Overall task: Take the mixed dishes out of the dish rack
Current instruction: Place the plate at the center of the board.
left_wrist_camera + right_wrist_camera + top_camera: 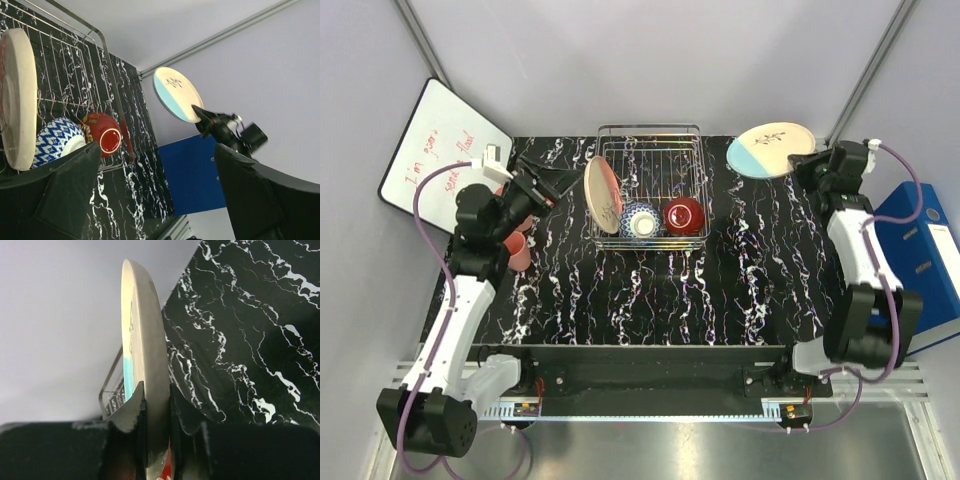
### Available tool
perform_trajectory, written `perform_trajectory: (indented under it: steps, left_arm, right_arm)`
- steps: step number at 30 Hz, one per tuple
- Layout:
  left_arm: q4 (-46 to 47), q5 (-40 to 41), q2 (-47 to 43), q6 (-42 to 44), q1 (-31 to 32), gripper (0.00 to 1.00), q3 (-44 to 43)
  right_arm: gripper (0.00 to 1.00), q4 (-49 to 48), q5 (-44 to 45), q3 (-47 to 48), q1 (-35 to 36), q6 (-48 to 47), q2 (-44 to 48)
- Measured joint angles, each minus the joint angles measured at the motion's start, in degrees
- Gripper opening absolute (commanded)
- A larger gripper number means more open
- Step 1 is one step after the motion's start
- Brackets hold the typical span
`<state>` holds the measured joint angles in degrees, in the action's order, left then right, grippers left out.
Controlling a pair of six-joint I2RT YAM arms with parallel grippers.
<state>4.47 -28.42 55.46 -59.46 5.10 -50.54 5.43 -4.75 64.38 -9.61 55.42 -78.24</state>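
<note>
Right gripper (156,391) tight on the tilted, face-up blue-edged plate (145,330) at its rim; left gripper (157,150) wide apart.

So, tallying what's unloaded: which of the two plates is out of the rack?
The blue-edged plate, held in the right jaws off to the right; the pink-edged plate stands on edge in the rack.

Rack (655,165) centre-back on table (720,300); in it, L to R: plate (603,193) on edge, bowl (641,221), second bowl (684,214). Rt of rack: other plate (770,150). Cup (517,250) left of rack.
</note>
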Motion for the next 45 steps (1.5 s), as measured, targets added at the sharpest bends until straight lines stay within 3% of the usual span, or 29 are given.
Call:
perform_trajectory:
  steps: [8,23,45]
  left_arm:
    - [-2.4,0.9,0.0,2.6,1.1,0.99,4.8]
    - [-2.7,1.0,4.6,3.2,3.2,0.99,7.9]
    - [-2.8,1.0,6.8,3.7,4.5,0.99,10.8]
  right_arm:
    - [0.00,0.1,-0.4,9.3,0.1,-1.8,-17.6]
    - [0.00,-1.9,-0.3,19.3,0.1,-4.2,-36.4]
    - [0.00,-4.3,-0.7,18.4,-0.3,-2.5,-40.3]
